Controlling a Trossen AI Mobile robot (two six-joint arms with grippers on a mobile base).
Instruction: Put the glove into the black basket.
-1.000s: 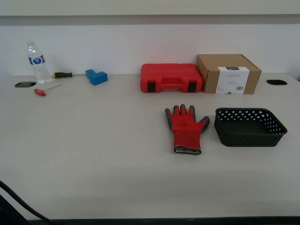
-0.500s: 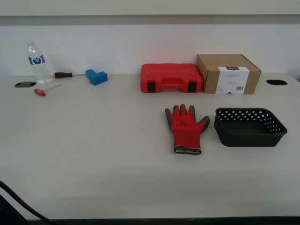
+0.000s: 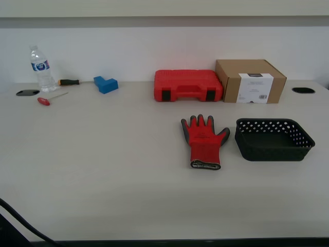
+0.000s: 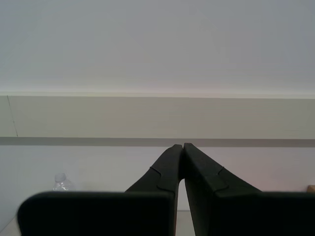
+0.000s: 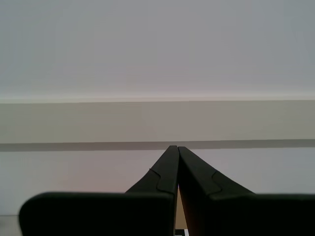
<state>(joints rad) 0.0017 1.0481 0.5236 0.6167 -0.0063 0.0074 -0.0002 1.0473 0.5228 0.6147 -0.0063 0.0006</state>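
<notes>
The red glove [image 3: 204, 140] with dark grey fingers lies flat on the table, cuff toward the front edge. The black basket [image 3: 273, 139] stands just to the exterior view's right of it, a small gap between them, and it holds nothing. Neither arm shows in the exterior view. My first gripper [image 5: 173, 148] is shut with fingertips touching, holds nothing and points at the back wall. My second gripper [image 4: 182, 146] is shut the same way and holds nothing, with the top of a water bottle [image 4: 61, 182] low in its view.
A red plastic tool case [image 3: 187, 85] and a brown cardboard box [image 3: 250, 81] stand behind the glove and basket. At the back on the exterior view's left are a water bottle [image 3: 41, 69], two screwdrivers [image 3: 50, 98] and a blue block [image 3: 106, 84]. A dark cable [image 3: 20, 222] crosses the front corner.
</notes>
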